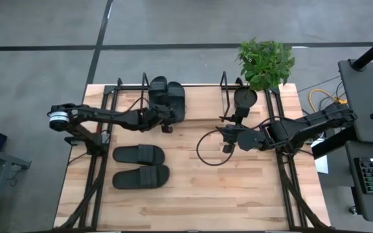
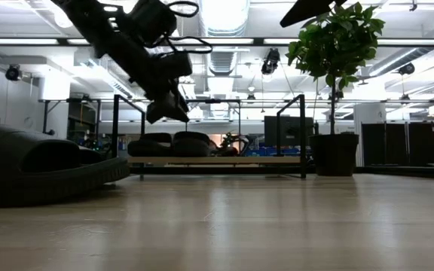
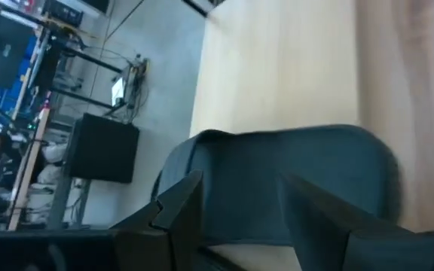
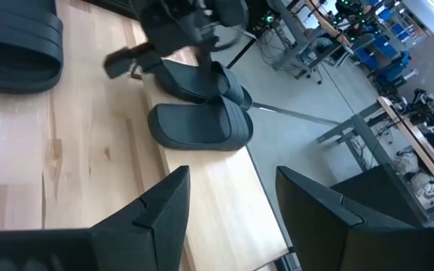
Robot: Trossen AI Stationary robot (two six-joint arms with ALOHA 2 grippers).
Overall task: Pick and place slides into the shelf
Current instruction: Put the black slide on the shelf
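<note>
The left gripper (image 1: 167, 123) hangs above the shelf (image 1: 199, 103), its jaws parted and holding nothing; in the left wrist view its two fingers (image 3: 179, 214) stand apart with the long side of a slide (image 3: 277, 181) just beyond them, not between them. That slide is one of two slides (image 1: 167, 97) lying side by side on the shelf's wooden board, right ahead of this gripper. Two more slides (image 1: 140, 165) lie side by side on the table, behind and to the outer side of the left gripper and well apart from it; these are the ones left to fetch. The right gripper (image 1: 227, 137) waits over the middle of the table, jaws partly open and empty, with the shelf slides well ahead of it in its wrist view. The slides look like moulded foam or rubber: light, fairly stiff in the sole, springy in the strap, with a matte surface that should not slip much between the fingers. The best hold is probably across the broad ribbed strap, or pinching the sole's side edge near the middle so the slide hangs level. Gripping at the toe or heel would likely let it tip and swing.
</note>
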